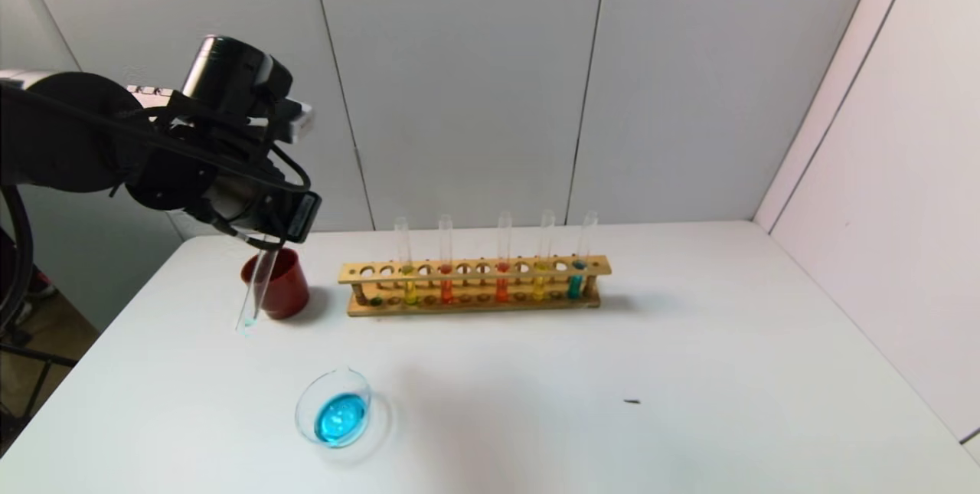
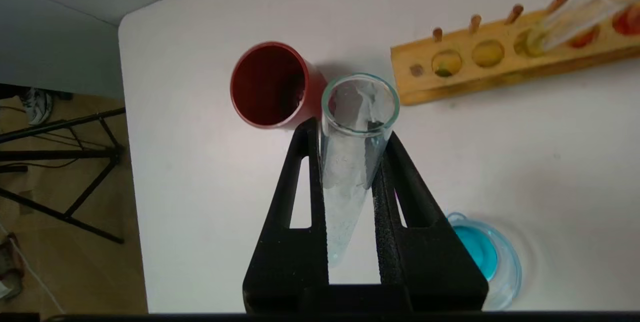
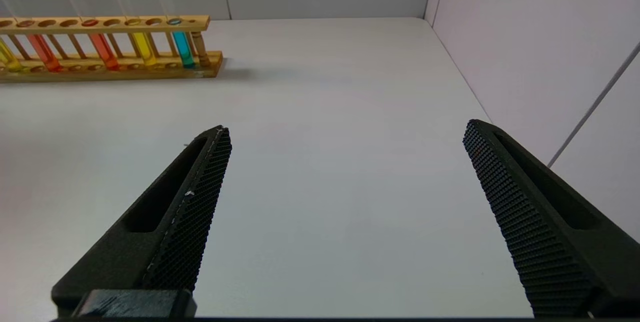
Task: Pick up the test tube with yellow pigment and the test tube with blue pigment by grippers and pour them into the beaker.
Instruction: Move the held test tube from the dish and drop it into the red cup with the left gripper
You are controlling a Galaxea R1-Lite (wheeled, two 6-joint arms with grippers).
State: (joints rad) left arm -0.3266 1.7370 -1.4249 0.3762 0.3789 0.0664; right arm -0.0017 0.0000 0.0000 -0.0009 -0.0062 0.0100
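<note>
White desk under grey panels: my left claw is clenched on the test tube with blue pigment, near-upright and emptied, hanging just beside the red cup. Its blue now lies in the beaker, nearer me. The test tube with yellow pigment stands upright in the rack, rightward, nearer this arm. My right claw gapes over bare desk.

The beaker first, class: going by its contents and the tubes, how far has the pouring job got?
Done: the beaker holds blue liquid only, so the blue pour looks finished. In hand: the left pincer is shut on the nearly empty blue test tube, held near the red cup. Left: the yellow-green tube stands in the wooden rack, unpoured. The right pincer is open over bare table.
</note>
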